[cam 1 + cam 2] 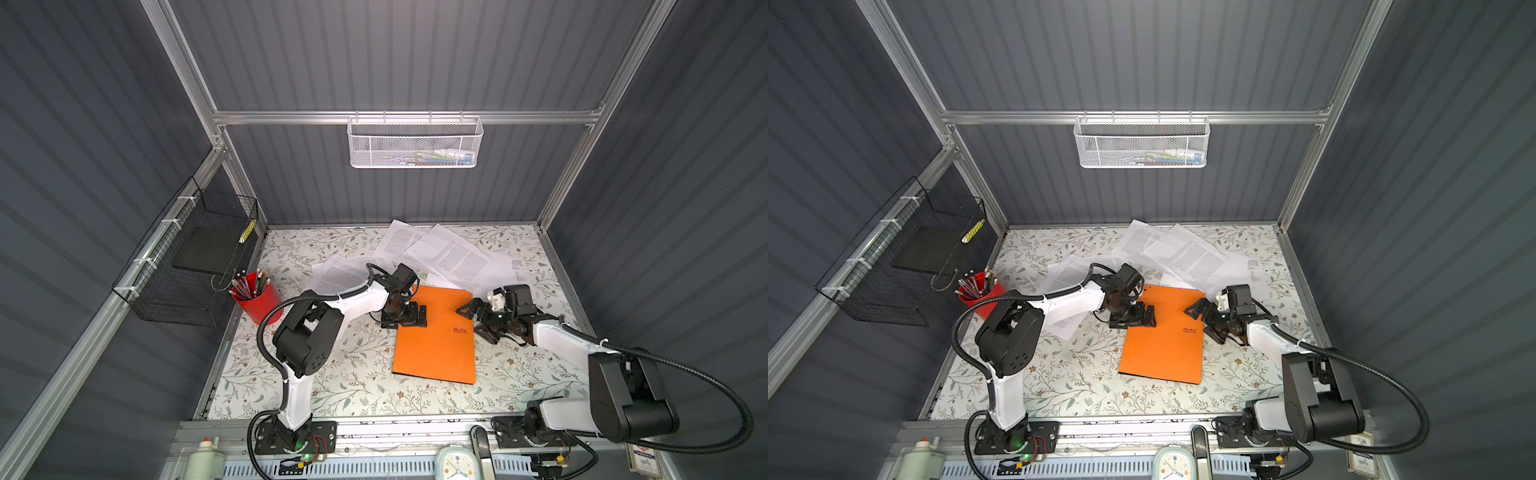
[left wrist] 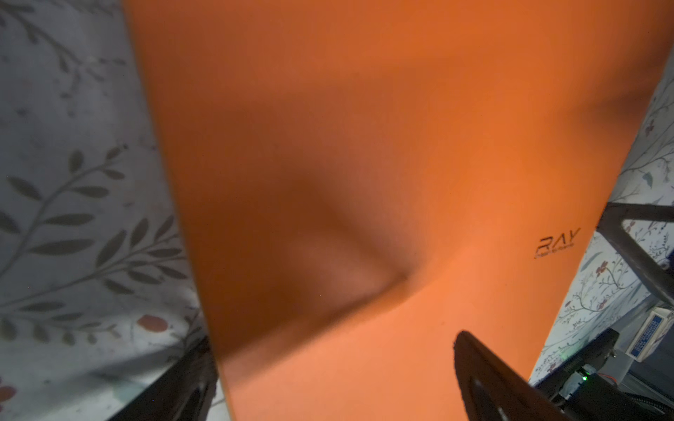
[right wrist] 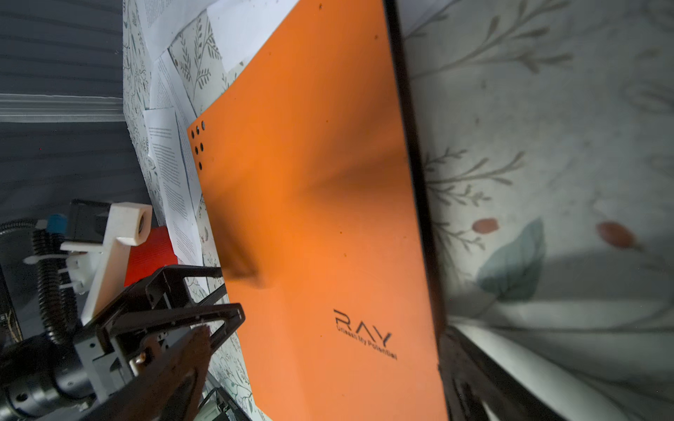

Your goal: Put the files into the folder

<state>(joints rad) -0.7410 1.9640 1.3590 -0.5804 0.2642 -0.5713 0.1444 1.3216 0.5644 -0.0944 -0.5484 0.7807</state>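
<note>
Two open grippers, folder shut — opening is in hand.
In both top views the left gripper (image 1: 405, 320) and right gripper (image 1: 473, 322) are set beside the folder (image 1: 436, 349), files (image 1: 453, 253) strewn behind. Left wrist: its edge is straddled, ungripped. Right wrist: the black-lined edge is faced — to be lifted next.

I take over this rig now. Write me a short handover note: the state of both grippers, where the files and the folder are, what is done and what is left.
Left gripper: open, holding nothing, astride the folder's left edge near its far corner.
Right gripper: open, holding nothing, at the folder's right edge, one finger over the cover.
Folder: closed, orange side up, flat on the table.
Files: loose sheets scattered on the table beyond the folder's far edge.
Done: no sheet is in the folder yet.
Left: open the folder, gather the sheets, put them inside.
</note>
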